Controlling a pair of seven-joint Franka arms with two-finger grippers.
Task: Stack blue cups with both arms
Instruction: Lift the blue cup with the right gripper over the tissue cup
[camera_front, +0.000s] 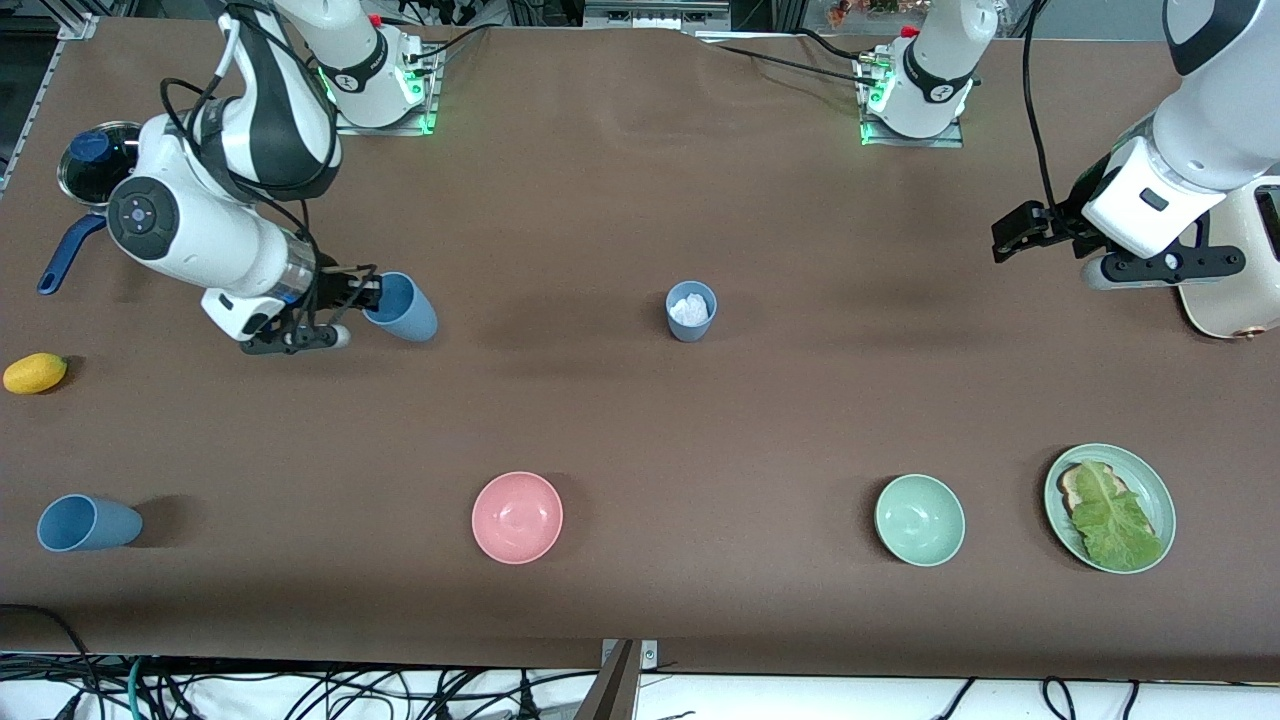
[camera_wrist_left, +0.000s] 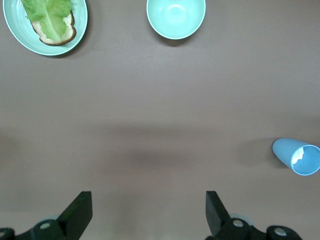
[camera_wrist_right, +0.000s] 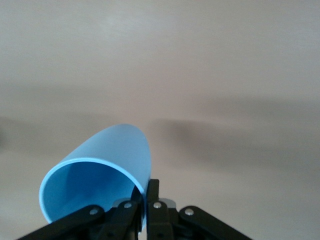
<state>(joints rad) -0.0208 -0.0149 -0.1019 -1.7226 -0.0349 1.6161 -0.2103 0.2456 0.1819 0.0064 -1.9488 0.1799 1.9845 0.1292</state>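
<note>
Blue cups: 3 on view. 1 sky blue cup (camera_front: 88, 523) lies on its side near the front edge at the right arm's end of the table (camera_front: 620, 420). A 2nd sky blue cup (camera_front: 405, 306) is tilted, mouth toward the right hand (camera_front: 362, 293), whose fingers are pinched tight on its rim; in the right wrist view the cup (camera_wrist_right: 102, 175) has its wall clamped between the fingers (camera_wrist_right: 155, 200). Grey-blue cup (camera_front: 691, 310) stands upright mid-table with something white inside, at about 3 o'clock from the held cup, well apart.

Left to right in the front view: blue-handled pan (camera_front: 85, 170) at 10 o'clock from the right hand, yellow lemon-like fruit (camera_front: 35, 373) at its 8 o'clock, pink bowl (camera_front: 517, 517) at 7 o'clock from the grey-blue cup, pale green bowl (camera_front: 920, 520) at its 4 o'clock, green plate (camera_front: 1150, 485) with bread and lettuce (camera_front: 1112, 520) beside that bowl toward the left arm's end.

Left hand (camera_front: 1020, 232) waits up in the air at the left arm's end, fingers (camera_wrist_left: 77, 215) spread wide, holding nothing.
</note>
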